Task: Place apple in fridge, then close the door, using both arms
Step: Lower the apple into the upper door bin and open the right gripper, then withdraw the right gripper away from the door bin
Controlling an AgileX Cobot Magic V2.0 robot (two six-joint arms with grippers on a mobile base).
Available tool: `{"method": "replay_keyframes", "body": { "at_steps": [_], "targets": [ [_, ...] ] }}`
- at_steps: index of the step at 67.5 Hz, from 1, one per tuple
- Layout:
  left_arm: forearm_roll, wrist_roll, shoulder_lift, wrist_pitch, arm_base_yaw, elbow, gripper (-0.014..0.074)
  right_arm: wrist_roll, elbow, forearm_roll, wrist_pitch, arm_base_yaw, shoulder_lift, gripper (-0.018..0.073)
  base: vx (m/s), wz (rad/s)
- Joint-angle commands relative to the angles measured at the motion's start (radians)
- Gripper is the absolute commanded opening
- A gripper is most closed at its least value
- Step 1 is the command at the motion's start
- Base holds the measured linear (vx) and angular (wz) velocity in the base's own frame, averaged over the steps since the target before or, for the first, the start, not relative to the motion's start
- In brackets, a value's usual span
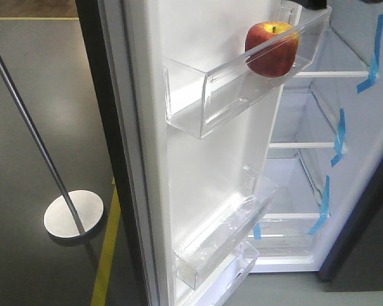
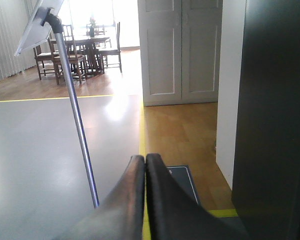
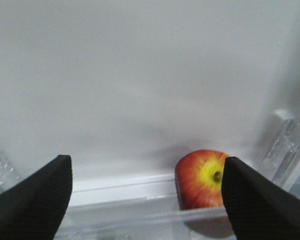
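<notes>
Apple (image 1: 272,50): sat in the upper bin (image 1: 198,102) of the door (image 1: 204,191), at 1 o'clock, retained by the clear wall.
Right tool (image 3: 147,170): spread wide, holding nothing.
Left tool (image 2: 145,160): pressed together, empty; probably staged for pushing.
Door: open.
</notes>
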Motion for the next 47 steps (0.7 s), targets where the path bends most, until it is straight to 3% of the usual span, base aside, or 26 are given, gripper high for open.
{"method": "replay_keyframes", "body": {
  "at_steps": [1, 18, 47],
  "targets": [
    [-0.01, -0.007, -0.014, -0.079, -0.007, 0.012, -0.0006, -0.038, 0.106, 0.06, -0.114, 0.0, -0.118, 0.0579, 0.0, 0.0],
    [-0.01, -0.007, -0.014, -0.079, -0.007, 0.012, -0.0006, -0.045, 0.483, 0.071, -0.209, 0.0, -0.352, 0.0579, 0.0, 0.0],
    [-0.01, -0.007, -0.014, -0.079, -0.007, 0.012, -0.0006, -0.036, 0.953, 0.097, -0.162, 0.0, -0.705, 0.0579, 0.0, 0.0]
  ]
}}
